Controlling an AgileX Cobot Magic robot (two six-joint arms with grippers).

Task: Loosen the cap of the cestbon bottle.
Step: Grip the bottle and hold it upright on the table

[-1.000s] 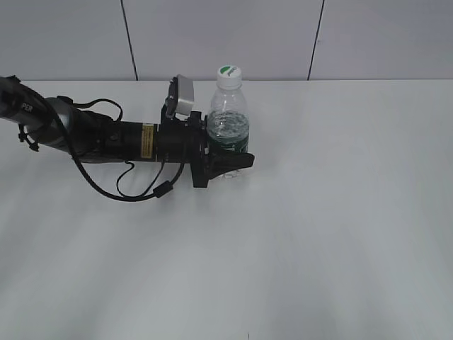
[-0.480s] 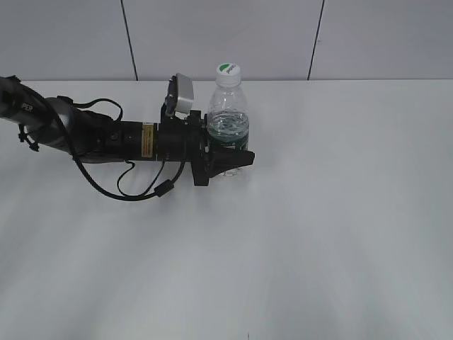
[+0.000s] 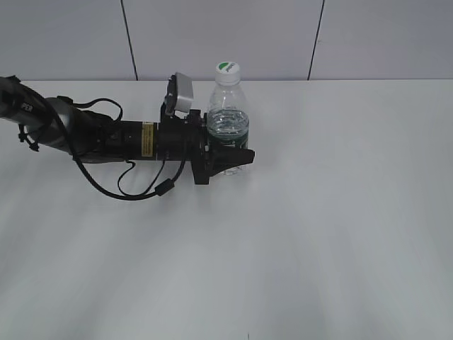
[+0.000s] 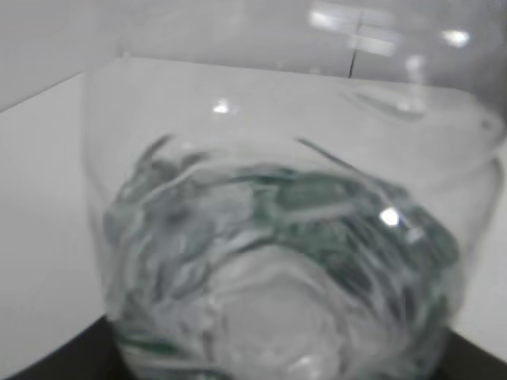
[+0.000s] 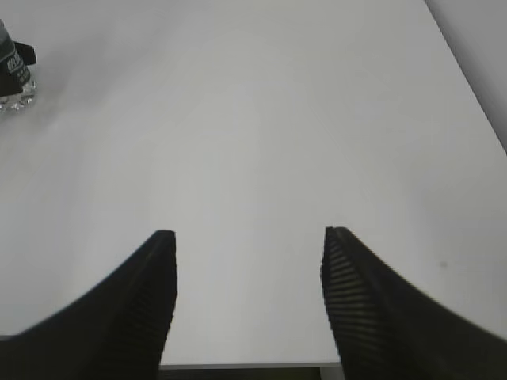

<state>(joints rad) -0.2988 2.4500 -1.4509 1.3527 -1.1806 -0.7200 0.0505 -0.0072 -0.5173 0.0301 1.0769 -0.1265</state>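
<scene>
In the right wrist view the right gripper (image 5: 248,261) hangs over bare white table (image 5: 261,119), its two ribbed black fingers (image 5: 150,301) standing well apart with nothing between them. The cestbon bottle (image 5: 14,71) shows only as a small shape far ahead of those fingertips and off to their left, at the edge of that view, well clear of them. In the exterior view the left arm lies low along the table from the left edge, and the left gripper (image 3: 230,154) is closed around the lower body of the bottle (image 3: 228,120), at the level of the dark green label band. One black finger (image 3: 237,157) crosses in front of the label on the near side; the far finger is hidden behind the bottle. The bottle stands upright between the fingers, with its ribbed shoulder and narrow neck rising above them. The cap (image 3: 228,70), white with a green mark on top, sits on the neck well above the gripping fingers and touches neither gripper. The left wrist view is filled by the clear, blurred wall of the bottle (image 4: 277,261) pressed close to the lens, green showing through it.
</scene>
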